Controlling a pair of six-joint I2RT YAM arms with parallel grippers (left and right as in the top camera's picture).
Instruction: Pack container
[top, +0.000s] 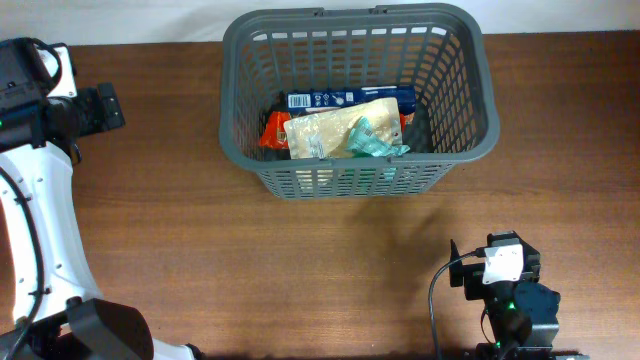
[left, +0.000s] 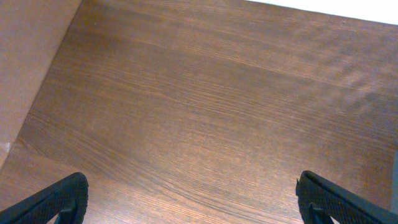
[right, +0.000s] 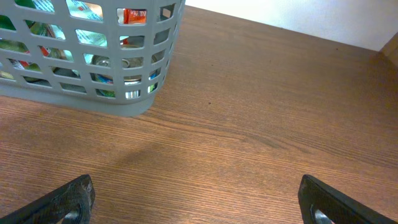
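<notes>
The container, a large dark grey basket (top: 470, 140) with lattice walls, stands at the back middle of the table. It holds a blue packet (top: 340, 98), an orange-red packet (top: 272, 130), a pale yellow bag (top: 330, 132) and a teal wrapper (top: 372, 140). Its corner also shows in the right wrist view (right: 74, 93). My left gripper (left: 193, 202) is open and empty over bare wood at the far left. My right gripper (right: 199, 202) is open and empty over bare wood, in front of the basket at the front right.
The brown wooden table (top: 250, 260) ends at a white wall behind the basket. The left arm's white links (top: 40, 220) run down the left side. The right arm's base (top: 510, 290) sits at the front edge.
</notes>
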